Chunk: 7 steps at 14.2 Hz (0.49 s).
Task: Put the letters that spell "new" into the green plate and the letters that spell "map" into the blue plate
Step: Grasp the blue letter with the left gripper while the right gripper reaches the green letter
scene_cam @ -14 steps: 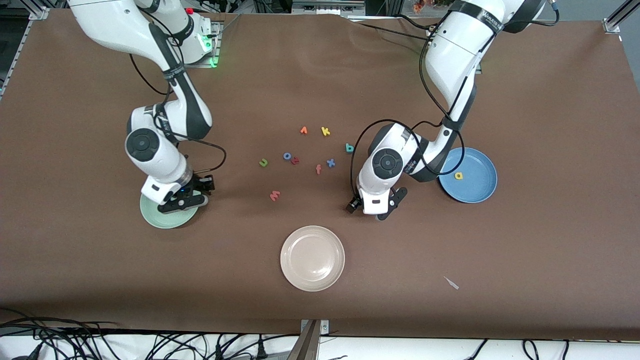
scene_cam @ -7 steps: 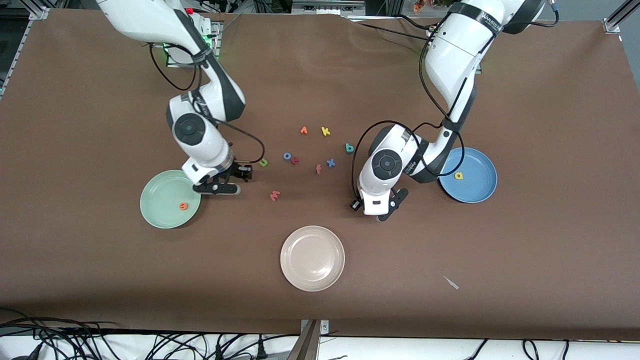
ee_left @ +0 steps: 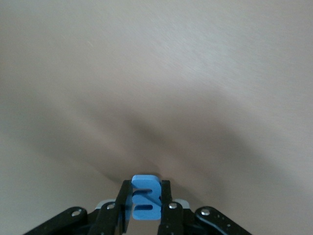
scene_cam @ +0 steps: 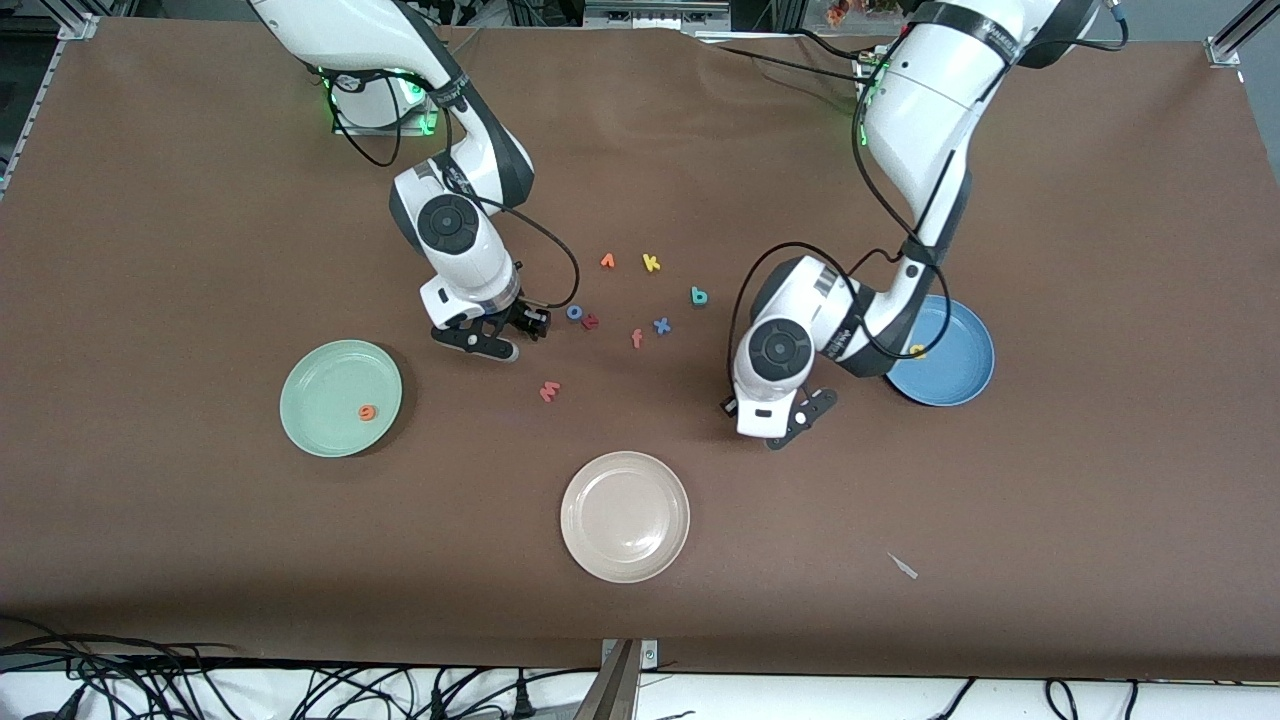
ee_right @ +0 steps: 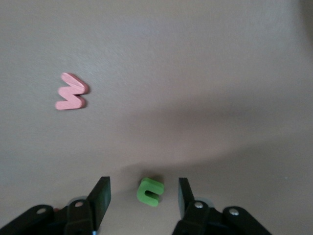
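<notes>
This looks like a robot lab. Two big white robot arms (scene_cam: 455, 215) stand at a long table (scene_cam: 1100, 450) with a brown cover. Metal frame bars (scene_cam: 1235, 35) sit at its corners, and lots of black cables (scene_cam: 150, 680) hang along its near edge.

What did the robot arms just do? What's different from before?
The right end effector left the pale mint-green plate, leaving the orange foam letter e in it, and moved over the olive-green foam letter n, fingers open around it. The left end effector closed on the blue foam letter m. Other letters and plates stayed put.
</notes>
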Tool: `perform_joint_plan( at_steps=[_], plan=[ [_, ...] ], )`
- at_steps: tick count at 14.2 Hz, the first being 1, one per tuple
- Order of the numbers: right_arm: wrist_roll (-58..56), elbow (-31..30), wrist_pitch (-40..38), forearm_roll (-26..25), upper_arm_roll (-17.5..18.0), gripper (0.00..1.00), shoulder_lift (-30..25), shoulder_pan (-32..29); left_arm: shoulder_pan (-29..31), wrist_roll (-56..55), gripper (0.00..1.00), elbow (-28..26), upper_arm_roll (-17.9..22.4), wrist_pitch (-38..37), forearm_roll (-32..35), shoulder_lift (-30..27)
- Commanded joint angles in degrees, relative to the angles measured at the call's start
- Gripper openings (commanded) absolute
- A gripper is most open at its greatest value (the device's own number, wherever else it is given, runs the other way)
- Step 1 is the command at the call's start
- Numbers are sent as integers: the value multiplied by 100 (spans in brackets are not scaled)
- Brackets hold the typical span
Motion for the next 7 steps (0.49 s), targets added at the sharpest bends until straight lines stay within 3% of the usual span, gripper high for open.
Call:
perform_joint_plan(
  at_steps=[1, 3, 7],
  plan=[
    [343, -351, 389, -54, -21, 64, -55, 127, 401, 1434, 0, 26, -28, -911, 95, -306],
    [563, -360, 362, -54, -21, 64, -55, 215, 682, 2717, 0, -123, -28, -1396, 130, -560],
    [582, -368, 371, -54, -30, 64, -29, 224, 1464, 4284, 0, -1079, -54, -1311, 130, -1509]
  ],
)
